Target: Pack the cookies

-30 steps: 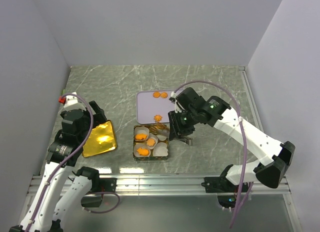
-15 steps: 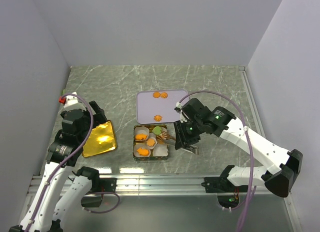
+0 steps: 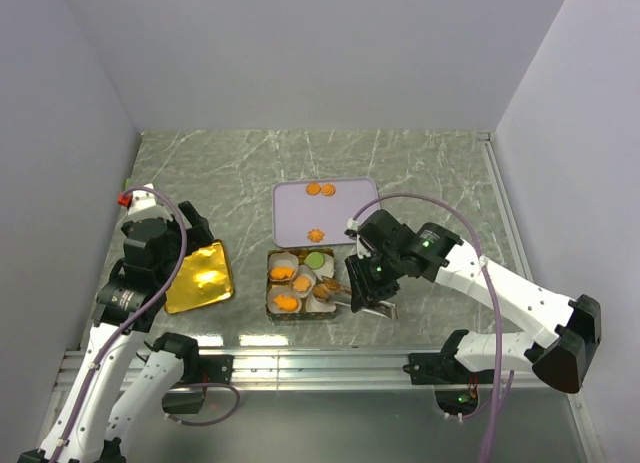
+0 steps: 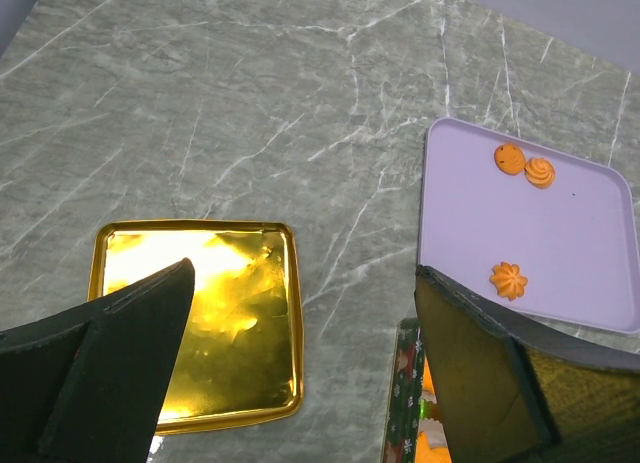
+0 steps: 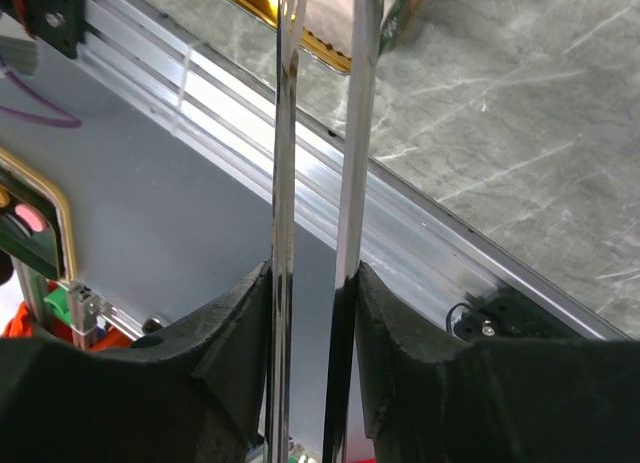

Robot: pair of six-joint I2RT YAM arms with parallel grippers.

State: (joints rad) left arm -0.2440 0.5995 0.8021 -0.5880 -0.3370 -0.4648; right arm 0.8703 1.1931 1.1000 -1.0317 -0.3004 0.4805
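Observation:
Three orange cookies (image 3: 313, 189) lie on the lavender tray (image 3: 345, 211); they also show in the left wrist view (image 4: 508, 279). The tin (image 3: 272, 305) holds white paper cups with several orange cookies (image 3: 283, 274) and one light-green cookie (image 3: 315, 259). My right gripper (image 3: 365, 286) is shut on metal tongs (image 5: 315, 163), and their tips reach over the tin's right side. I cannot tell whether the tips hold a cookie. My left gripper (image 4: 300, 283) is open and empty above the gold lid (image 4: 195, 323).
The gold lid (image 3: 200, 276) lies left of the tin. The aluminium rail (image 3: 330, 361) runs along the table's near edge, just below the right gripper. Grey walls enclose the left, back and right sides.
My right arm has swung from the tin's far right corner to its near right side with the tongs, uncovering the green cookie. The left arm has not moved.

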